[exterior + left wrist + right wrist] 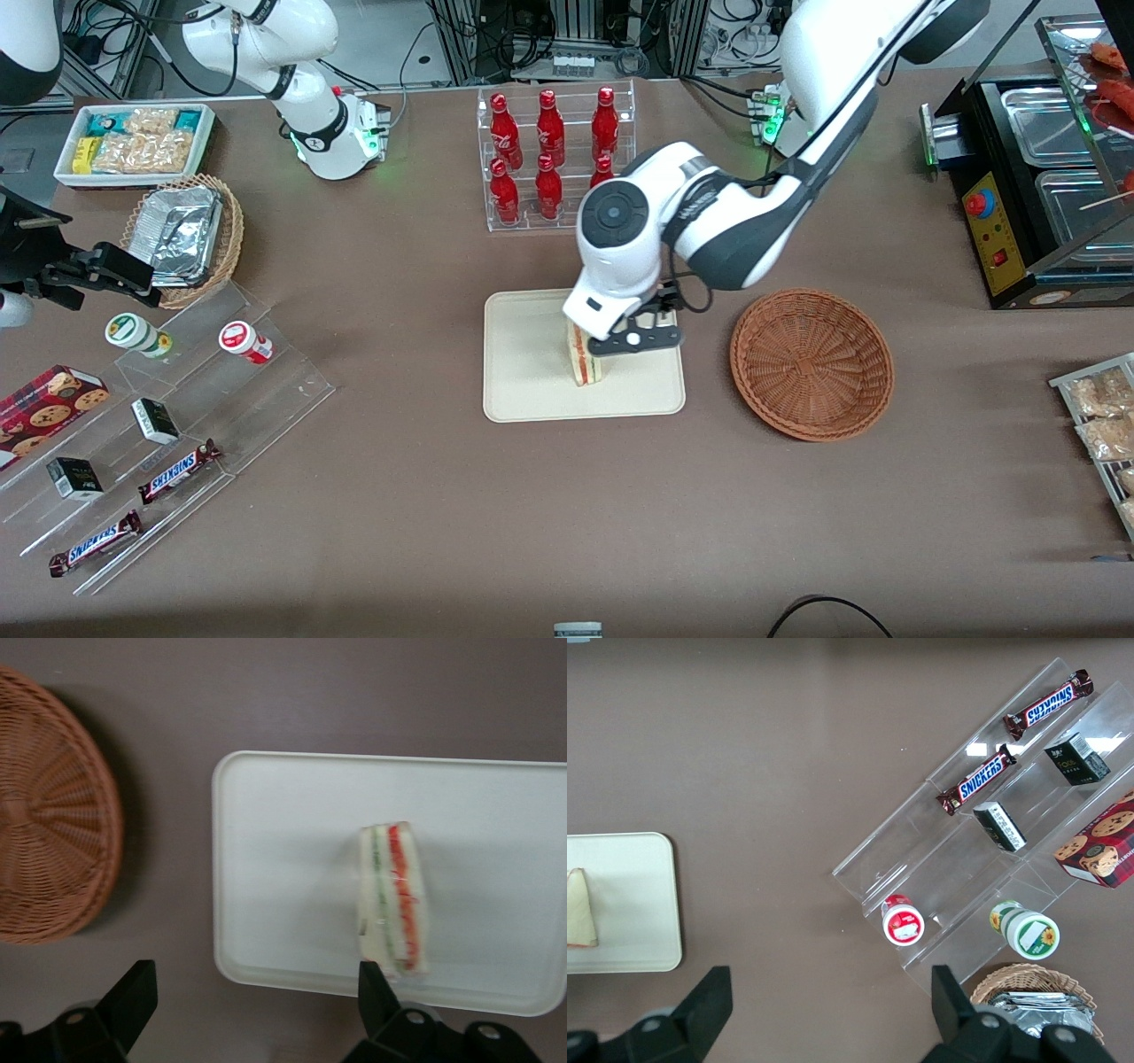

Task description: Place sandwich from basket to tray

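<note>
The claw is wide open and holds nothing, hanging high above the table, off to the side of the sandwich. The sandwich stands on its edge on the tray, off to one side of the claw, and the basket sits empty beside the tray. The putting-down step looks done, so next the claw only needs to move away, already lifted well clear of the sandwich.

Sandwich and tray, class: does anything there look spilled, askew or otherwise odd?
Nothing stands out. The sandwich stands on its edge on the tray, intact, nothing spilled. The basket sits empty beside the tray. The hand is open above the tray's edge.
</note>
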`<state>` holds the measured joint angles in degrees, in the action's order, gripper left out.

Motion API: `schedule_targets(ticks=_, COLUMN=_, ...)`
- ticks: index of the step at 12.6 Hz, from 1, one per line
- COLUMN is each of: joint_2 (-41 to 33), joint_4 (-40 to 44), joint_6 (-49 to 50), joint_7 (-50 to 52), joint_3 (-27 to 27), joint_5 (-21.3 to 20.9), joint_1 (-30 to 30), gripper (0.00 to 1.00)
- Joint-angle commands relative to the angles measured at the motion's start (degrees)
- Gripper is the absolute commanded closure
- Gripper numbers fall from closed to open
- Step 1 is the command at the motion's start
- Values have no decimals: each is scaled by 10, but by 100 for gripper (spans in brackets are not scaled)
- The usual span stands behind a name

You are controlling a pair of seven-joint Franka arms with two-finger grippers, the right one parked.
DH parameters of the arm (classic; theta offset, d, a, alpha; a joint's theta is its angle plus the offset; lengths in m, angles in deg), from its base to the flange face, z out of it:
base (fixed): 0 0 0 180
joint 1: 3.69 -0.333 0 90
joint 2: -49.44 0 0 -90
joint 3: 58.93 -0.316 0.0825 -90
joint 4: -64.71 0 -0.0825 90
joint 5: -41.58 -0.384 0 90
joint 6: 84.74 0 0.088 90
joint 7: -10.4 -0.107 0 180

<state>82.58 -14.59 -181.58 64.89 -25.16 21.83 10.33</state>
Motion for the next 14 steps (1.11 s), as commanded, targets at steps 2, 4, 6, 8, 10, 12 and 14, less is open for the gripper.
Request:
schedule_targets(ticks=2, joint_2=-46, joint_4=-22, joint_6=53, joint_7=-40, joint_3=-3, joint_5=11, joint_1=-51, gripper=0)
schedule_targets(ticks=4, joint_2=-75, joint_4=-58, joint_6=52, joint_7=-83, joint_3=-2, joint_5=12, joint_1=-89, gripper=0)
schedule_targets(ticks=6, joint_2=-101, joint_4=-85, joint_6=52, joint_7=-106, joint_3=-1, joint_5=14, joint_1=-118, gripper=0)
schedule_targets(ticks=8, joint_2=-118, joint_4=-102, joint_6=53, joint_7=-126, joint_3=-1, joint_5=14, joint_1=-138, gripper=0)
schedule_targets(ticks=10, joint_2=-128, joint_4=-114, joint_6=53, joint_7=-134, joint_3=-1, joint_5=14, joint_1=-159, gripper=0)
schedule_targets(ticks=12, joint_2=-171, joint_4=-152, joint_6=46, joint_7=-189, joint_3=-5, joint_5=37, joint_1=-174, gripper=0)
schedule_targets(ticks=14, joint_2=-227, joint_4=-183, joint_6=52, joint_7=-267, joint_3=-61, joint_5=94, joint_1=-168, gripper=0)
